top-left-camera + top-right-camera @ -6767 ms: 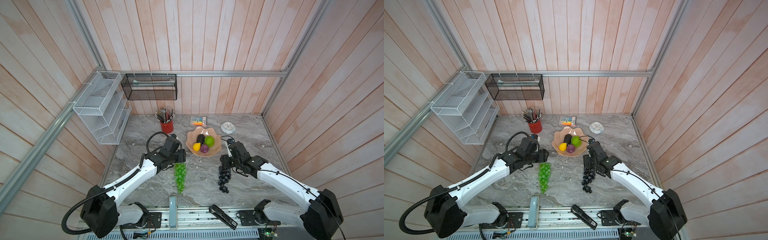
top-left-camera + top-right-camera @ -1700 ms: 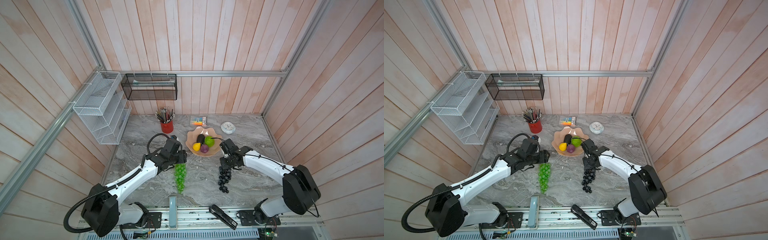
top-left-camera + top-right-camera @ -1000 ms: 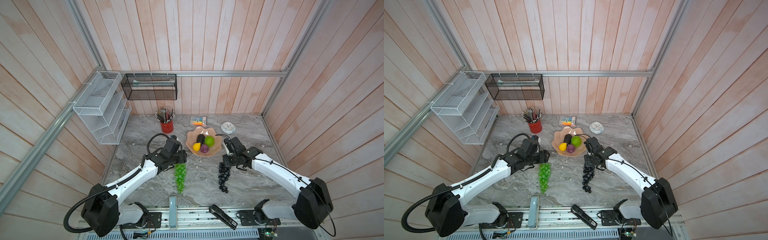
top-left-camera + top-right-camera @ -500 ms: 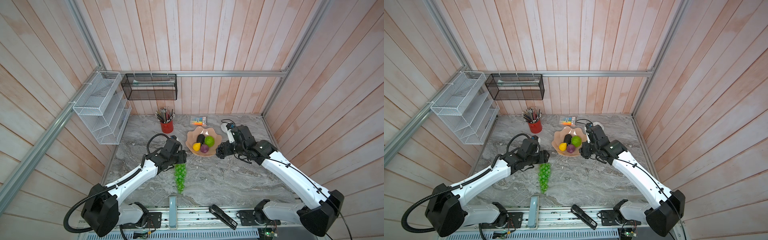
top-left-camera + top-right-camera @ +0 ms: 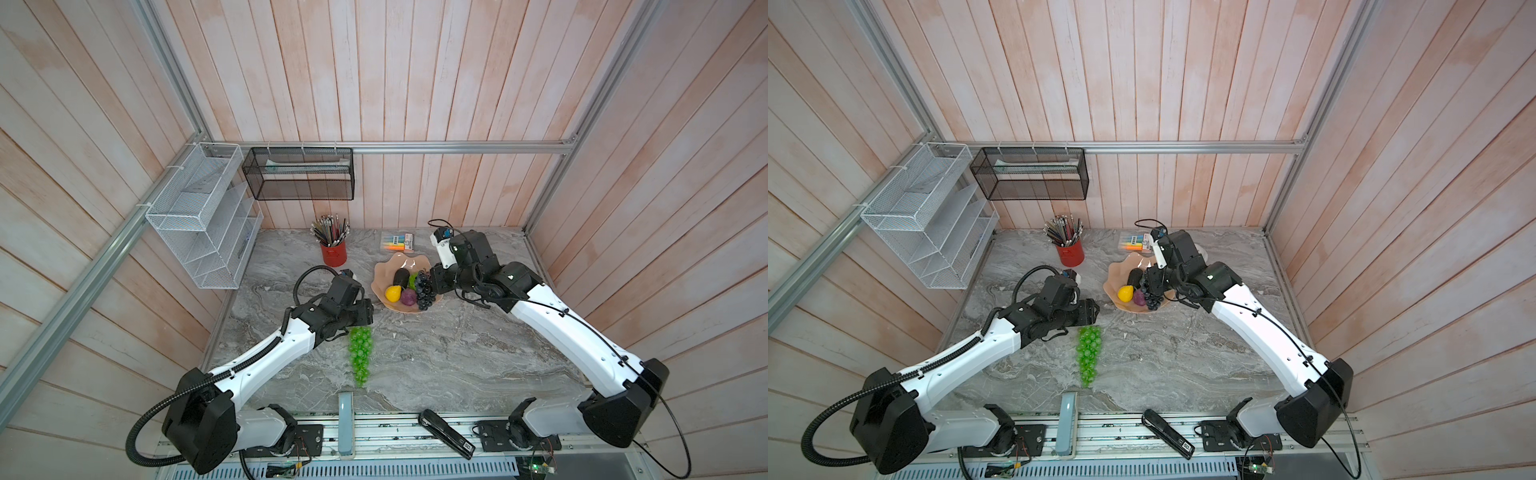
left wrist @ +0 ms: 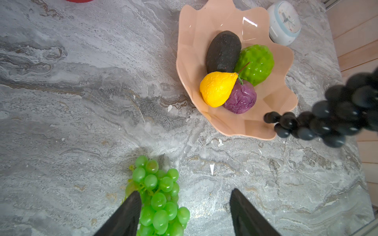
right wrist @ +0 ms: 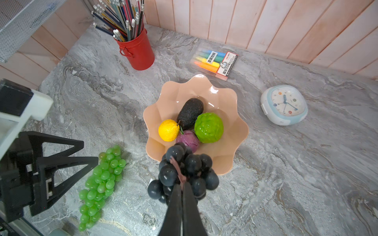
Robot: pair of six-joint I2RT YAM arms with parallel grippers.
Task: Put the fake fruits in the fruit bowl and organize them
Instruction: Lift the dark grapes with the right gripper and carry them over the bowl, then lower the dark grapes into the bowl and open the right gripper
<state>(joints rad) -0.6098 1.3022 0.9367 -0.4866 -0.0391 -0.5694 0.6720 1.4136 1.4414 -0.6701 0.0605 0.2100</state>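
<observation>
My right hand (image 7: 181, 187) pinches the black grape bunch (image 5: 424, 289) by its stem over the fruit bowl (image 5: 379, 286), at its four-o'clock rim; released here, it may spill outside.

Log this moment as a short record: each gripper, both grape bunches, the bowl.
left gripper: open, poised at the stem end of the green grape bunch, not gripping it
right gripper: shut on the stem of the black grape bunch
black grape bunch: off the table, hanging at the fruit bowl's near rim
green grape bunch: lying on the table, outside the bowl
fruit bowl: holds avocado, lime-green ball, yellow ball, purple ball
left to do: both grape bunches
</observation>
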